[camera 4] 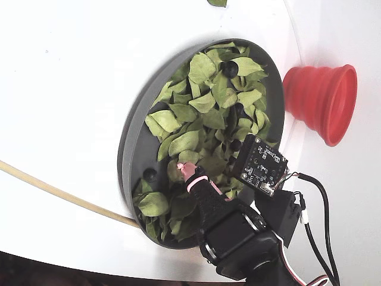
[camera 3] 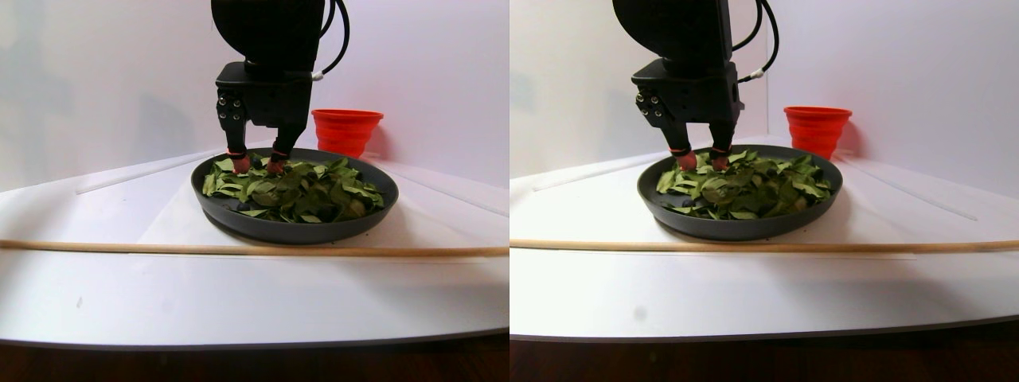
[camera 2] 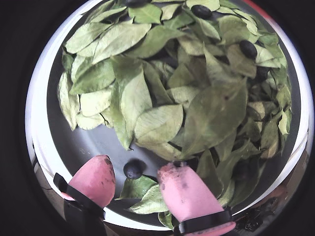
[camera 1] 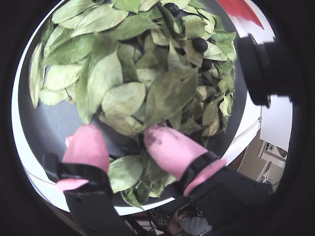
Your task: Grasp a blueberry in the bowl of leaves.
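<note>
The gripper (camera 2: 134,181) hung low over the bowl of leaves (camera 2: 64,142), its two pink fingertips (camera 2: 93,179) spread apart with nothing between them but air and holding nothing. In a wrist view, the blueberry (camera 2: 133,169) lay on bare grey dish floor in the gap between the pads, touching neither, at the near edge of the leaf heap. In the fixed view that berry (camera 4: 150,174) sat near the left rim, just left of the pink tip.

Other berries (camera 2: 248,49) rested among the leaves on the far right side in that wrist view, partly tucked under foliage. Large pale leaves (camera 2: 158,124) crowded just beyond the fingertips, and a smaller leaf lay under the right pad.

In the stereo pair view, a red cup (camera 3: 345,131) stood behind the bowl to the right, apart from it, and a thin wooden stick (camera 3: 239,249) ran across the white table (camera 3: 159,302) in front of the dish.
</note>
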Motion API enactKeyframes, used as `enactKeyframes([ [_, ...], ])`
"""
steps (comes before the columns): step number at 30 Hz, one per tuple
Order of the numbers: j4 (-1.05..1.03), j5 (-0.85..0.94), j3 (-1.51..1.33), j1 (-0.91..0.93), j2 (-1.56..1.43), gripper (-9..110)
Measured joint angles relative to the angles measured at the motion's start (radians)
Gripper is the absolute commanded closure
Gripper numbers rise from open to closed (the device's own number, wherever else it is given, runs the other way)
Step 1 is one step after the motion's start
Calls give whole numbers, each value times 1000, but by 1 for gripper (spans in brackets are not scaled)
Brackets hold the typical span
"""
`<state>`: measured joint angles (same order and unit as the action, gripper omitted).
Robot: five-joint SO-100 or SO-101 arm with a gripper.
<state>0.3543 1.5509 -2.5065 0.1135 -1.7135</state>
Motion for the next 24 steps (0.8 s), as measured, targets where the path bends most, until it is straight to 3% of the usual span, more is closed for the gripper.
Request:
enactKeyframes([
  [24, 0, -44, 28, -25, 123, 82],
])
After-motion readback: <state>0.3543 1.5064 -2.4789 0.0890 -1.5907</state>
